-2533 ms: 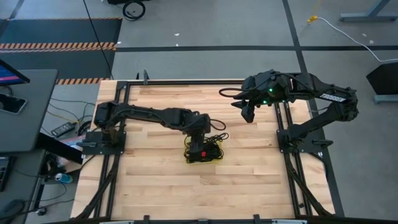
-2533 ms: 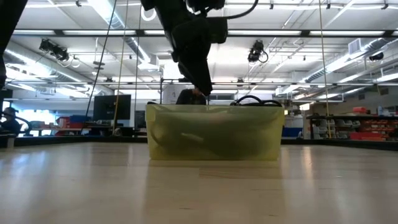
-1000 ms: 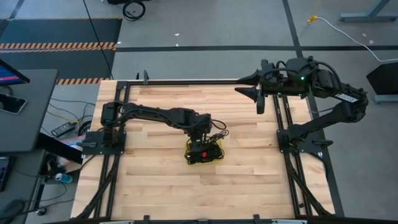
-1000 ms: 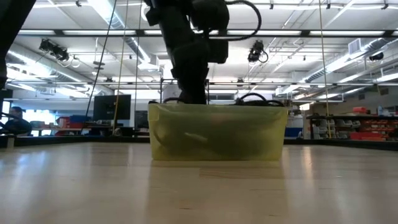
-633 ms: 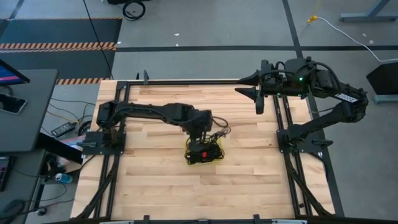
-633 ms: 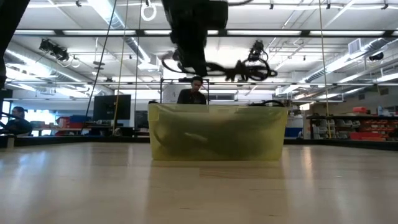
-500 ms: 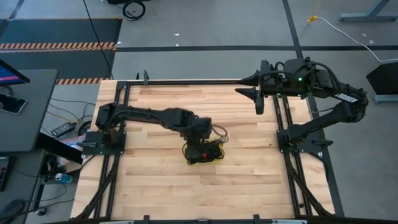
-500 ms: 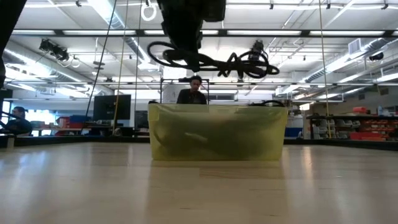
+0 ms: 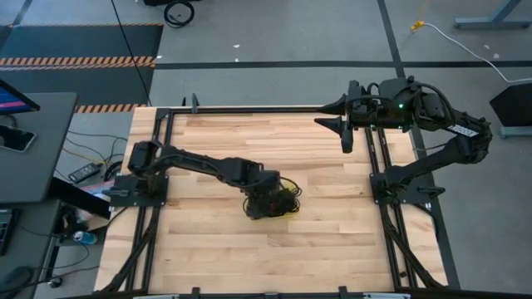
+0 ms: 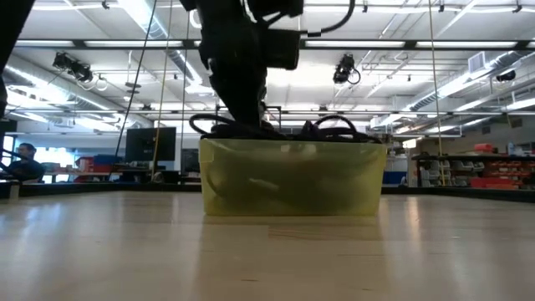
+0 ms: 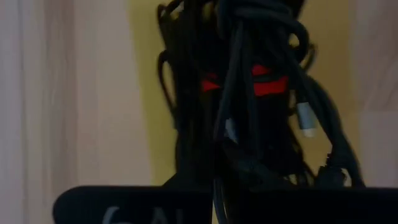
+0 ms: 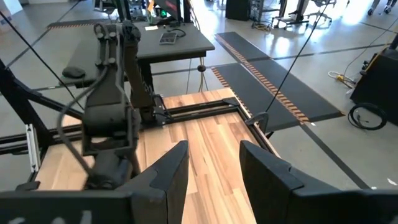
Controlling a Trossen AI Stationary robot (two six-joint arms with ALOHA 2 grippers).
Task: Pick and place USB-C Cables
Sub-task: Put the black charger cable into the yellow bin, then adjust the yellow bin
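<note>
A yellow see-through bin [image 10: 292, 180] stands mid-table and holds several black USB-C cables [image 11: 261, 87], one bundle with a red tie [image 11: 270, 84]. My left gripper [image 9: 266, 202] hangs over the bin at rim height, shut on one cable. That cable's loops [image 10: 334, 130] show along the bin's top edge. My right gripper [image 9: 343, 135] waits open and empty above the far right corner; the gap between its fingers [image 12: 214, 168] shows in its wrist view. My left gripper comes from above, pointing down into the bin, and is shut on a thin black strand [image 11: 222, 180] of a cable bundle. The gripper's own body hides the fingertips. The cable's loops spread sideways at the bin's rim [image 10: 226, 130]; whether they rest on it I cannot tell.
Black frame rails [image 9: 249, 110] run along the table's far edge and both sides. Bare wood lies all around the bin [image 9: 208, 241]. A desk with devices [image 9: 25, 141] stands left of the table. A person [image 10: 21, 159] sits far off in the room.
My left gripper rose out of the bin with a cable bundle hanging spread below it. It then moved toward the table's near edge and came down again. The cable, lifted clear half a second ago, is now down at the bin's rim.
</note>
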